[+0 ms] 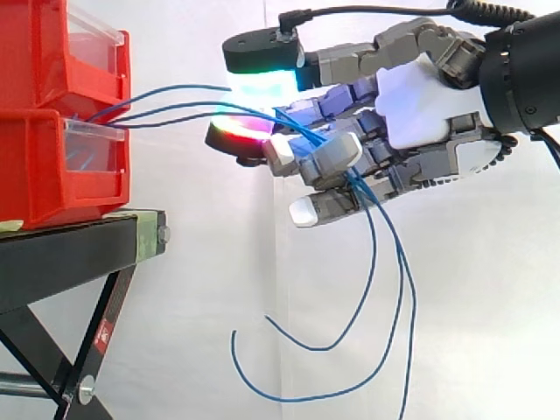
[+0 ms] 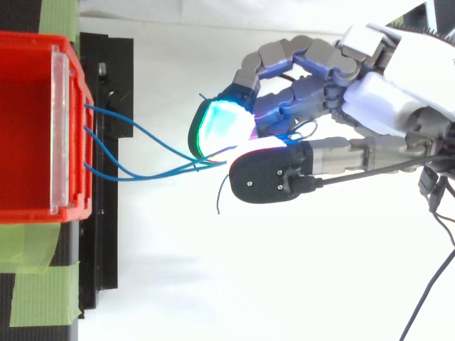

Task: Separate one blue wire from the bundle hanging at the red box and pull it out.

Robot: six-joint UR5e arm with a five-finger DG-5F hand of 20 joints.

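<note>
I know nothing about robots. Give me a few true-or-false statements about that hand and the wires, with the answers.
1. The blue wires run from the red bins across to the hand. True.
2. The hand is open and clear of the wires. False: its fingers are curled round them.
3. The wires' loose ends dangle below the hand. True.
4. The red bins sit on the floor. False: they rest on a black stand.
5. Just one wire reaches the hand. False: several wires come together at it.
</note>
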